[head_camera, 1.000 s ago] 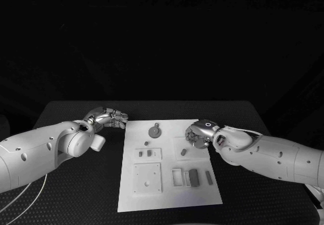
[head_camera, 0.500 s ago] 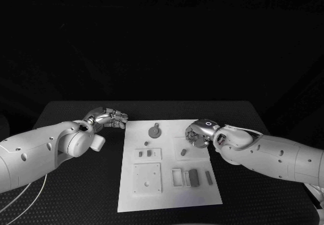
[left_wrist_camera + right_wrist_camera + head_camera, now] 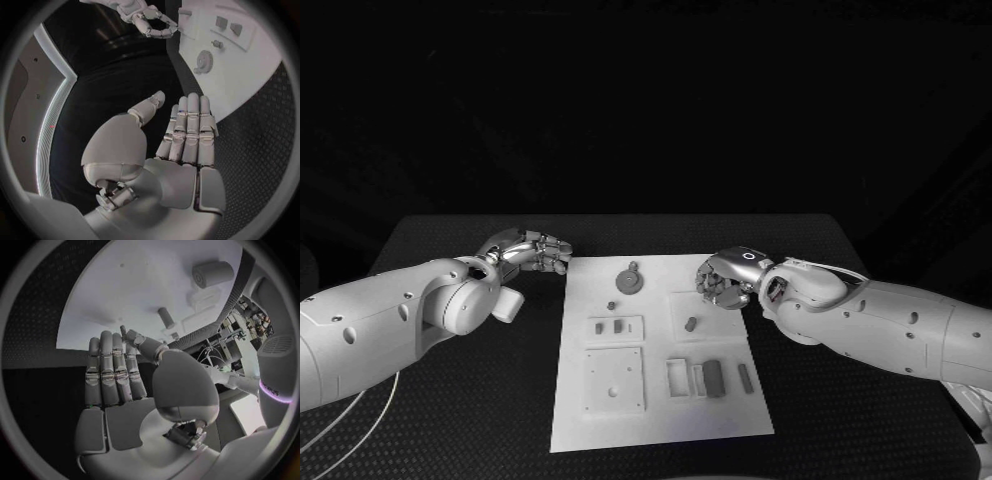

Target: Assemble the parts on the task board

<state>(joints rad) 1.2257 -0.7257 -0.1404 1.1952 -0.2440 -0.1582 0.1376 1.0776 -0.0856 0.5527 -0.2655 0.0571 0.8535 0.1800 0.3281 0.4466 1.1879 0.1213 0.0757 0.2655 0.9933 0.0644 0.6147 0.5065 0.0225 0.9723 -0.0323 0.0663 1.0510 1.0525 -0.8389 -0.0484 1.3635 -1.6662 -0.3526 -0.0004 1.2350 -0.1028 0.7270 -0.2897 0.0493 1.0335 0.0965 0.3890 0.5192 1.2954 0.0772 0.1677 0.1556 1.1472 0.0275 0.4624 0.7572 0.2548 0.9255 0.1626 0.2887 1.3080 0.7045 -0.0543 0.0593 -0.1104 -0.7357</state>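
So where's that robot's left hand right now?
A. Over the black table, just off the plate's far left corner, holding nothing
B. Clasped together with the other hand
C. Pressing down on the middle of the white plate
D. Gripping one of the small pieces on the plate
A: the left hand sits over the black table beside the far left corner of the task board, and the left wrist view shows its fingers extended with nothing in them.
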